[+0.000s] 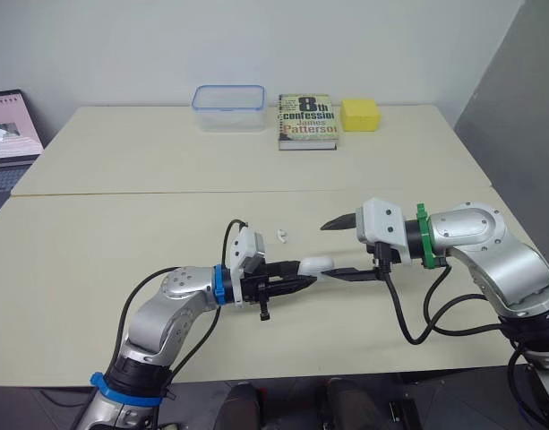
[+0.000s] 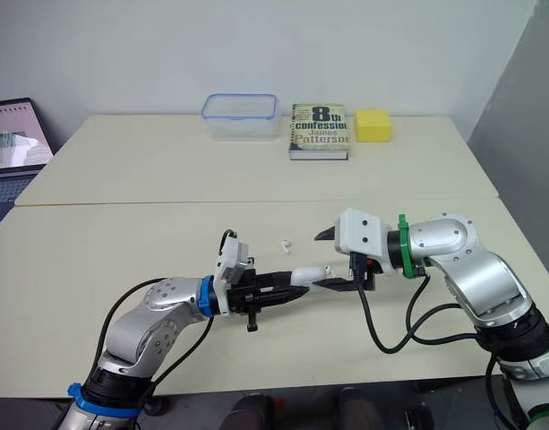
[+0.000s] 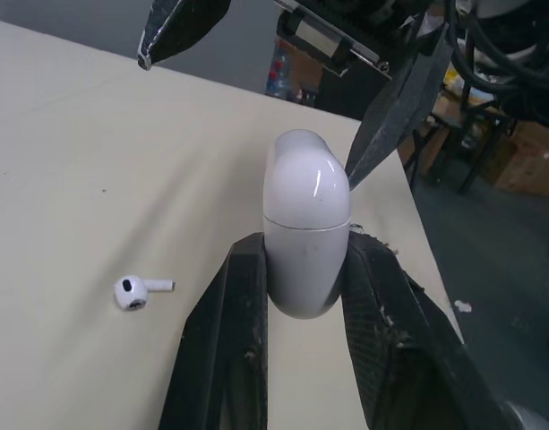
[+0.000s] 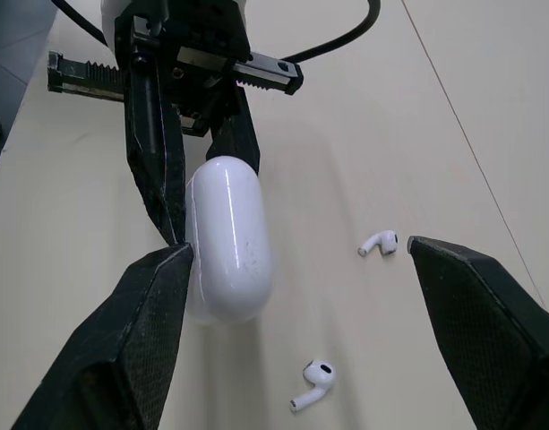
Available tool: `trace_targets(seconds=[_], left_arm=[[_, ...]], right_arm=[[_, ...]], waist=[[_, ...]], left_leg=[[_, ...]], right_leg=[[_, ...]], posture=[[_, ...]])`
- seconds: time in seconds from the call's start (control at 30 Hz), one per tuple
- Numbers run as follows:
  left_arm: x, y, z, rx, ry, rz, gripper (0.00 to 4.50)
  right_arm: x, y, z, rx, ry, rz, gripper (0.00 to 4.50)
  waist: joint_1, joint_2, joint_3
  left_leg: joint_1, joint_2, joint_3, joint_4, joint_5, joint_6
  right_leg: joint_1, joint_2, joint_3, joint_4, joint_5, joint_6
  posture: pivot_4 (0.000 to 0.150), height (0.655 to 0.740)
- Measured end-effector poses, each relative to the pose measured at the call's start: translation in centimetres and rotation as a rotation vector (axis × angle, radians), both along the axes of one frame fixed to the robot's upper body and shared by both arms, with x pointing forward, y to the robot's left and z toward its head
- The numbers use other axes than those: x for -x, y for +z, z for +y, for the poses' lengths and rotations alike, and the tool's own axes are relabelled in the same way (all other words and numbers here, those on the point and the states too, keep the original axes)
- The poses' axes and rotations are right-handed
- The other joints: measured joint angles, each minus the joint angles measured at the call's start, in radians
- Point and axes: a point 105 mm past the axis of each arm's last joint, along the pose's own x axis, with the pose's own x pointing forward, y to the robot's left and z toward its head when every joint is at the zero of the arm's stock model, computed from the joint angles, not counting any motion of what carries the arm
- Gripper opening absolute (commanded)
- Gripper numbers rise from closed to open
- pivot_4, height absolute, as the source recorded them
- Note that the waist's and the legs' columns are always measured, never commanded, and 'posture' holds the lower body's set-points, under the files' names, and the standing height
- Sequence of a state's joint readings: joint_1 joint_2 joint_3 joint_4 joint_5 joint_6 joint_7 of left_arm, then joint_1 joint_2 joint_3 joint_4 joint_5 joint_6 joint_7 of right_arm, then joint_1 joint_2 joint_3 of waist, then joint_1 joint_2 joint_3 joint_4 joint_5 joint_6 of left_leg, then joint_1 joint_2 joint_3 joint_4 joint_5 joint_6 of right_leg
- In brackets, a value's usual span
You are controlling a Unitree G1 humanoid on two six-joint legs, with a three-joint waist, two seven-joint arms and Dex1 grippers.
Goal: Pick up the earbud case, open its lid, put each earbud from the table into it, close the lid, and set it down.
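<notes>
Left wrist view has the case point(image 3: 305, 233) pinched by its lower half between the two fingers of the left gripper point(image 1: 292, 276). The lid point(image 3: 303, 175) is shut with its seam just clear of the pads, so the lid end juts free toward the right gripper point(image 1: 328, 251). That gripper stands wide: one finger lies against the lid's side and the other is well apart from it. The case hangs a little above the table point(image 1: 122, 296), around the middle of the near tabletop. It looks light, rigid and glossy, so I judge it will slip or twist in the pinch if pushed sideways. The base wants a firm hold, and the lid is best worked at its rim opposite the hinge, though I cannot tell which side bears the hinge. One earbud point(image 4: 379, 243) lies on the table just beyond the case, and a second earbud point(image 4: 312, 376) lies near it, below the gap between the right fingers. Both are small and smooth, and likely to skid or roll if nudged. Open tabletop runs all round, with the near edge some way off. A container point(image 1: 228, 107), a book point(image 1: 306, 121) and a sponge point(image 1: 361, 115) sit well apart on the far table, and a laptop point(image 1: 10, 125) is off to the left.
</notes>
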State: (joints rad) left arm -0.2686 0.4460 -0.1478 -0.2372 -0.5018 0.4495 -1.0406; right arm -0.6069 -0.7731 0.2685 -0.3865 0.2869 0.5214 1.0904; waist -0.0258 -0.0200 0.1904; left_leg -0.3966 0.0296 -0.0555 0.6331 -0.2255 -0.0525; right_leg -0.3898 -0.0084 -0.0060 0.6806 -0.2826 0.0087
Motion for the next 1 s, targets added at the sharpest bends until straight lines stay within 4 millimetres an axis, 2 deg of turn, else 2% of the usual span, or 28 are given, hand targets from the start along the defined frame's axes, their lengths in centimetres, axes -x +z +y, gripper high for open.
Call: trace_targets(seconds=[0.4,0.63,0.87,1.0], left_arm=[[0.5,-0.4,-0.2,-0.030,-0.042,-0.027,0.78],[-0.5,0.0,0.0,0.010,0.051,-0.071,0.78],[-1.6,0.4,1.8,0.058,0.177,-0.106,0.78],[-2.6,0.5,4.0,0.109,0.354,-0.111,0.78]], right_arm=[[-0.9,1.6,-0.4,-0.039,-0.039,0.001,3.98],[-0.9,2.0,-1.0,-0.057,-0.061,0.026,3.98],[-0.7,2.4,-1.9,-0.118,-0.085,-0.032,3.98],[-0.4,2.4,-2.8,-0.186,-0.117,-0.091,3.98]], waist=[[0.000,0.000,0.000],[0.000,0.000,0.000],[0.001,0.000,0.000],[0.001,0.000,0.000]], left_leg=[[0.000,0.000,0.000,0.000,0.000,0.000],[0.000,0.000,0.000,0.000,0.000,0.000],[0.000,0.000,0.000,0.000,0.000,0.000],[0.000,0.000,0.000,0.000,0.000,0.000]], right_leg=[[0.000,0.000,0.000,0.000,0.000,0.000],[0.000,0.000,0.000,0.000,0.000,0.000],[0.000,0.000,0.000,0.000,0.000,0.000],[0.000,-0.001,0.000,-0.001,0.000,0.000]], posture=[[0.150,0.7302],[0.150,0.7302],[0.150,0.7302],[0.150,0.7302]])
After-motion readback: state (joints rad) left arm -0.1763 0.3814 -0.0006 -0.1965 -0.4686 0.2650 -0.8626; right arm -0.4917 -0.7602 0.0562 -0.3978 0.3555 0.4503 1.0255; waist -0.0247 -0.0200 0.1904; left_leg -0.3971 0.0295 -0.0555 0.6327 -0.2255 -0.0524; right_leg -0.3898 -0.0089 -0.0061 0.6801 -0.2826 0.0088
